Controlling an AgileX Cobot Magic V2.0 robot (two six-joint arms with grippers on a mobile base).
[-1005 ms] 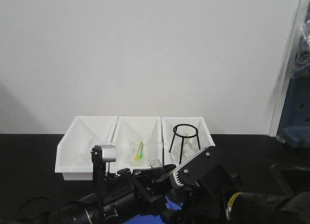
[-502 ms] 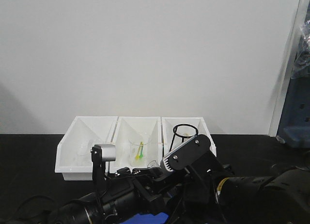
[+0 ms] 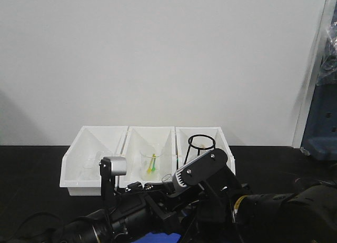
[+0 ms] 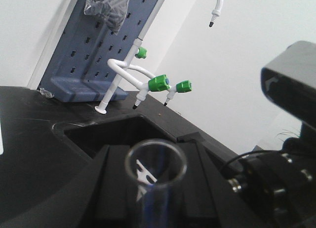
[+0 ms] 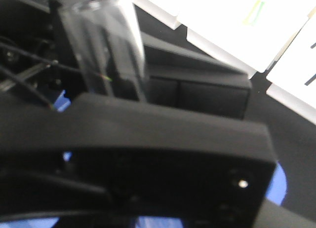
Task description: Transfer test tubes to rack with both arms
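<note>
Tray: flat blue tray at the near edge, just a sliver btwn the arms.
Left gripper: left gripper low in the front view, clamped on the test tube. Its fingers are only dark blurs beside the glass in the right wrist view.
Tube position: held over the near table, just in front of the bins, close beside the right gripper.
Tube axis: long axis tilted, open round rim up. Lower end cut off by the frame edge.
Right gripper: right gripper sits just right of the tube, its body tilted. Can't tell if the pincer is apart or together, as the right wrist view is mostly black bulk and blur.
Camera box: silver-grey box on a stalk stands up from the left arm.
Table: black top w/ a sunken sink recess.
Bins: three white sloped bins in a row at the back. Middle one holds a clear beaker, right one a black wire ring stand.
Room: white wall behind. Blue pegboard and a white tap w/ green knobs off to the robot's right.
</note>
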